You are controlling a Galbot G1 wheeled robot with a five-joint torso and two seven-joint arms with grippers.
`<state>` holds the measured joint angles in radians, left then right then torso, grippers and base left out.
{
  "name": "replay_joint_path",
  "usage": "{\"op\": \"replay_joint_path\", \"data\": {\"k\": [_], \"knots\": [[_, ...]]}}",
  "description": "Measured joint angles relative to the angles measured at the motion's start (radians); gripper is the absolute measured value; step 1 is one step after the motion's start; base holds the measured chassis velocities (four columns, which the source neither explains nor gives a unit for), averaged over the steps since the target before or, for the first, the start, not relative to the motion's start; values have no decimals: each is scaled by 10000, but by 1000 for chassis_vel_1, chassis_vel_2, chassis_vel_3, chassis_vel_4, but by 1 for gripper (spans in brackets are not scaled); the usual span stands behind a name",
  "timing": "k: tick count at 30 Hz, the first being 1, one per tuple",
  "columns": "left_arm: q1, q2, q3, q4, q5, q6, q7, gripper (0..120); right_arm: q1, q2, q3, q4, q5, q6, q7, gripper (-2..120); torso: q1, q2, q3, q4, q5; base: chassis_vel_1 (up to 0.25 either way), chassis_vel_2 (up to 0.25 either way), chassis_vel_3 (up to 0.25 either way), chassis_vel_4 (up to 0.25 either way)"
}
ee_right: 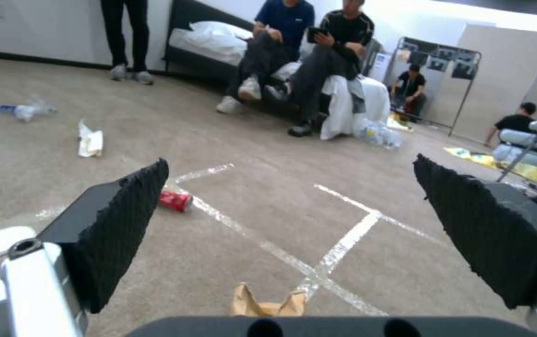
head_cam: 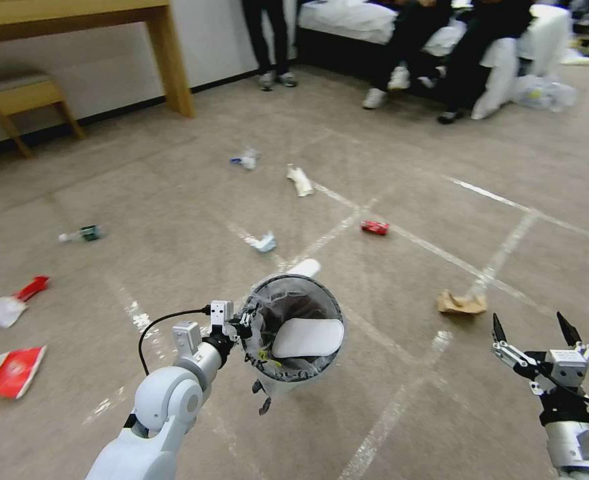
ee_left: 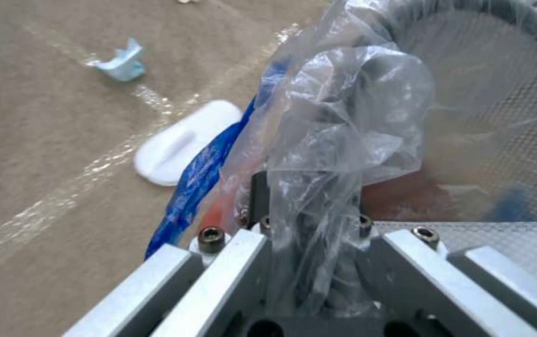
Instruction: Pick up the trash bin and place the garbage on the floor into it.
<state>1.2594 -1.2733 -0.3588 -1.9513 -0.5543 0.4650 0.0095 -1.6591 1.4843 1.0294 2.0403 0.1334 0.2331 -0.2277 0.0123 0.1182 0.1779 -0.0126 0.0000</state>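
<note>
- Clear plastic bag (ee_left: 337,154) bunches right at the left gripper (head_cam: 241,325), which is pinched shut on the rim of the trash bin (head_cam: 299,288) and holds it up off the floor (head_cam: 174,220).
- One white slipper (head_cam: 307,337) lies inside the bin; another slipper (ee_left: 184,142) lies on the carpet just past the bin.
- Right gripper (head_cam: 533,330) hangs with its fingers spread wide and nothing in them.
- Crumpled brown paper bag (head_cam: 462,303) lies just ahead of that right gripper, a bit toward the bin, so the right arm is nearer to it.
- Farther ahead sits a crushed red can (head_cam: 375,227).
</note>
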Motion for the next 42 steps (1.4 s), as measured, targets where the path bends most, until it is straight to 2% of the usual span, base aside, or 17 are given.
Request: {"op": "replay_joint_path", "data": {"k": [4,10,42], "knots": [[17,-20,-14,-2,13,-139,-1,1,1,-24,-38,-1,10,-3,6,100,-1,0,0,7,0,0,0,0,0],[17,-58,-15,-24,68,-288,-29,1,-20,-49,-64,0,5,-87,65,100,0,0,0,5,0,0,0,0,0],[144,-217,-5,-32,146,-359,-235,1,58,-284,-237,-152,10,-214,-179,100,-1,0,0,5,0,0,0,0,0]]}}
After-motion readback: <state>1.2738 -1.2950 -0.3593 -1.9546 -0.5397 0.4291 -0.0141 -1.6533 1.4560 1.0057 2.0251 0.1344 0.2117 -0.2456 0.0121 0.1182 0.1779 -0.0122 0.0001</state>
